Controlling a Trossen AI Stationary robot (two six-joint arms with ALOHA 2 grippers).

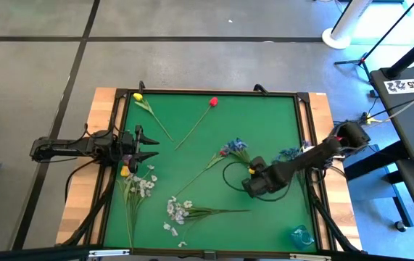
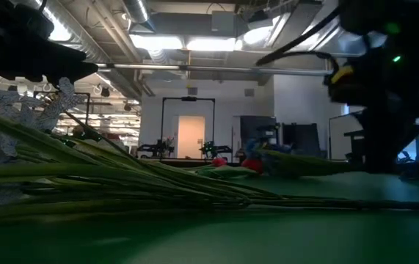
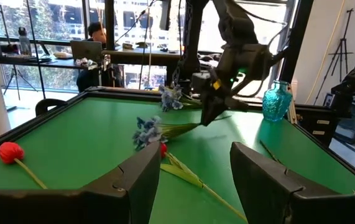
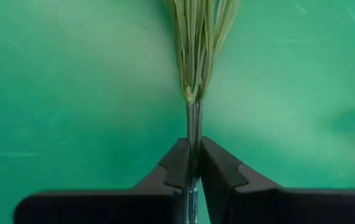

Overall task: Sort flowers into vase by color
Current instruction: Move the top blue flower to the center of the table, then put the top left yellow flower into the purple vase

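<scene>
My right gripper (image 1: 251,170) is shut on the stem of a blue blossom spray (image 1: 236,147) near the mat's right middle. The spray's blossoms (image 3: 147,131) are down at the mat. My left gripper (image 1: 151,145) hangs open at the left side of the mat and touches nothing. A yellow tulip (image 1: 138,96) and a red tulip (image 1: 214,101) lie at the far side. Another red tulip (image 1: 223,153) lies beside the blue spray. White sprays (image 1: 145,185) (image 1: 178,210) and a yellow tulip (image 1: 125,172) lie on the near left. A second blue spray (image 1: 290,153) lies at the right. My right gripper pinches the blue spray's bare stem (image 4: 193,121) between its two fingers, just below where the green stalks fan out. The fingers (image 3: 209,114) come down from above. The stem runs straight out along them in the wrist view. The blossom end rests on the mat.
A teal glass vase (image 1: 301,235) stands at the mat's near right corner. A raised black frame (image 1: 214,91) runs round the green mat. A black cable (image 1: 230,177) loops beside the right gripper. A person sits at a desk (image 3: 93,43) beyond the table.
</scene>
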